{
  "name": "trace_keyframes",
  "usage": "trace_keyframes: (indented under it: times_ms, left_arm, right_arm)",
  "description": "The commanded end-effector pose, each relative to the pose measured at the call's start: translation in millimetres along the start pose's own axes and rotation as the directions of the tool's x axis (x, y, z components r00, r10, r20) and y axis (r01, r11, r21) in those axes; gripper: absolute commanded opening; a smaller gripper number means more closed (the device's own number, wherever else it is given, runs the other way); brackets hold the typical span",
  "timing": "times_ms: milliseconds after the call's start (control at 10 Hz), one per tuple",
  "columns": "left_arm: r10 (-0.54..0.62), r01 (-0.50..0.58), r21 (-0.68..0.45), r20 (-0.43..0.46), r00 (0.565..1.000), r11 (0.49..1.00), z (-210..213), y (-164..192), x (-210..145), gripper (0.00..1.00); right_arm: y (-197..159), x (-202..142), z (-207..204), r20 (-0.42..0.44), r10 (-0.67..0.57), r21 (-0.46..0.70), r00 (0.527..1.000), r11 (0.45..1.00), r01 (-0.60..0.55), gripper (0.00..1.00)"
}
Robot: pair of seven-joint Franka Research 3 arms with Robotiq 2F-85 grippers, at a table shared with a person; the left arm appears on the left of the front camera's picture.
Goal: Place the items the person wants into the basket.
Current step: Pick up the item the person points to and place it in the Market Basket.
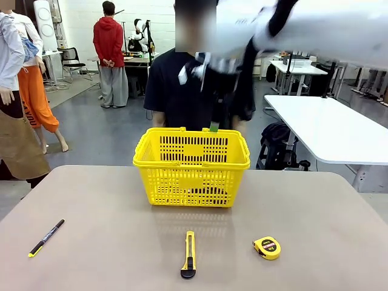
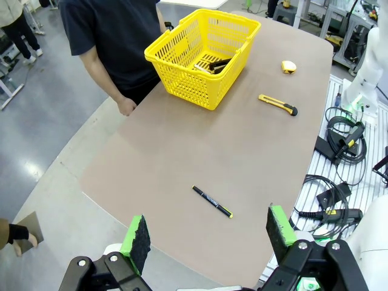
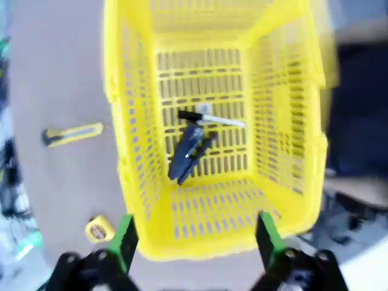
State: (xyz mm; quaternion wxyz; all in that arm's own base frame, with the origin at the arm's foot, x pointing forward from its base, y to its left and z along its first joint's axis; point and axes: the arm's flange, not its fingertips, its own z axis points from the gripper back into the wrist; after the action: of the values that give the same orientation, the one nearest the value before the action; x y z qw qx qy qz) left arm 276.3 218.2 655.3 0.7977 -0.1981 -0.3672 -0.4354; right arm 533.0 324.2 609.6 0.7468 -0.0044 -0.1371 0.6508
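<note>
The yellow basket [image 1: 191,167] stands at the table's middle, in front of the person [image 1: 176,91] in the black T-shirt. In the right wrist view, the black stapler [image 3: 191,151] and the white marker [image 3: 213,119] lie on the floor of the basket [image 3: 291,151]. My right gripper [image 3: 193,239] hangs open and empty above the basket; one green fingertip [image 1: 213,127] shows over the far rim. The tape measure [image 1: 267,247] rests on the table at front right. High over the left table edge, my left gripper [image 2: 208,233] is open and empty.
A yellow utility knife [image 1: 189,254] lies in front of the basket. A slim black pen [image 1: 46,237] lies at front left. My blurred right arm [image 1: 315,27] crosses the top of the front view. Cables [image 2: 339,151] lie beside the table.
</note>
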Motion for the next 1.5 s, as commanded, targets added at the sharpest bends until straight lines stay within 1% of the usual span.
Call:
trace_keyframes:
  times_ms: [0, 200, 300, 400, 500, 700, 800, 900, 1000, 1400]
  left_arm:
    - [-0.005, 0.005, 0.001, 0.007, 1.000, 1.000, 0, -1, 0, 1.00]
    - [-0.005, 0.005, 0.001, 0.007, 1.000, 1.000, 0, -1, 0, 1.00]
    - [-0.005, 0.005, 0.001, 0.007, 1.000, 1.000, 0, -1, 0, 1.00]
    - [-0.005, 0.005, 0.001, 0.007, 1.000, 1.000, 0, -1, 0, 1.00]
    - [-0.005, 0.005, 0.001, 0.007, 1.000, 1.000, 0, -1, 0, 1.00]
    - [-0.005, 0.005, 0.001, 0.007, 1.000, 1.000, 0, -1, 0, 1.00]
    - [-0.005, 0.005, 0.001, 0.007, 1.000, 1.000, 0, -1, 0, 1.00]
    - [-0.005, 0.005, 0.001, 0.007, 1.000, 1.000, 0, -1, 0, 1.00]
    - [-0.005, 0.005, 0.001, 0.007, 1.000, 1.000, 0, -1, 0, 1.00]
    - [-0.005, 0.005, 0.001, 0.007, 1.000, 1.000, 0, -1, 0, 1.00]
  right_arm:
    - [95, -101, 39, 0.086, -0.104, -0.147, 0.991, 0.982, 0.116, 1.00]
    - [140, -170, 78, 0.144, -0.277, -0.184, 0.950, 0.936, 0.300, 1.00]
    - [164, -202, 89, 0.153, -0.310, -0.217, 0.938, 0.916, 0.338, 1.00]
    - [184, -230, 97, 0.172, -0.364, -0.234, 0.915, 0.887, 0.397, 1.00]
    - [194, -247, 101, 0.179, -0.401, -0.232, 0.898, 0.870, 0.435, 1.00]
    - [201, -268, 106, 0.157, -0.438, -0.218, 0.885, 0.859, 0.464, 1.00]
    - [195, -273, 106, 0.168, -0.462, -0.209, 0.871, 0.847, 0.489, 1.00]
    - [182, -271, 104, 0.205, -0.509, -0.205, 0.836, 0.813, 0.546, 1.00]
    - [205, -280, 108, 0.172, -0.430, -0.231, 0.886, 0.857, 0.461, 1.00]
    - [205, -280, 108, 0.172, -0.430, -0.231, 0.886, 0.857, 0.461, 1.00]
